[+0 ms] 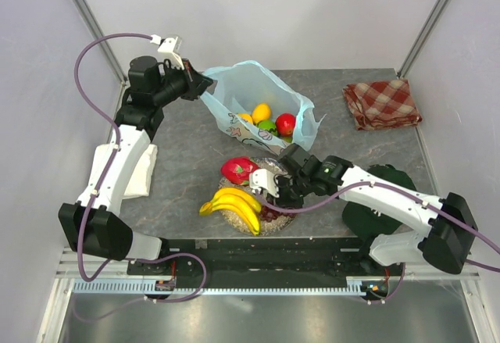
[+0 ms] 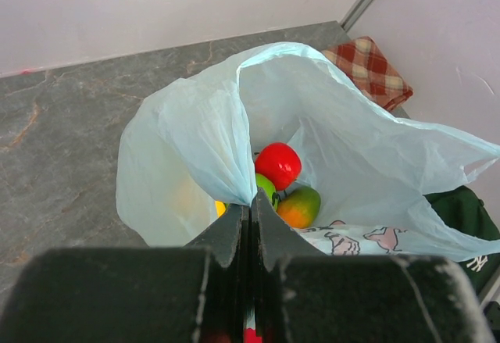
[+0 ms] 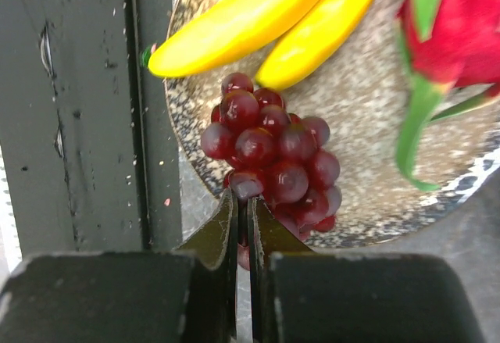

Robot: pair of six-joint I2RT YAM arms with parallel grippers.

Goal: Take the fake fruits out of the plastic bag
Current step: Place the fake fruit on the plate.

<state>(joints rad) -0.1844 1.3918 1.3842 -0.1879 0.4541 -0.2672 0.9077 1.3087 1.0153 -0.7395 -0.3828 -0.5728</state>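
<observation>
Roughly half complete: my left gripper [image 2: 250, 202] pinches the plastic bag [image 2: 187, 132] rim, with apple [image 2: 278, 163], mango [image 2: 301, 206] and yellow-orange fruits inside awaiting removal, while my right gripper [image 3: 242, 214] nips the grapes [image 3: 269, 151] on the plate [image 3: 367, 194] beside banana bunch [image 3: 258, 15] and dragon fruit [image 3: 461, 23].

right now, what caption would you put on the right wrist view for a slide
Right gripper pinching the grapes on the speckled plate, bananas and dragon fruit alongside.
</observation>
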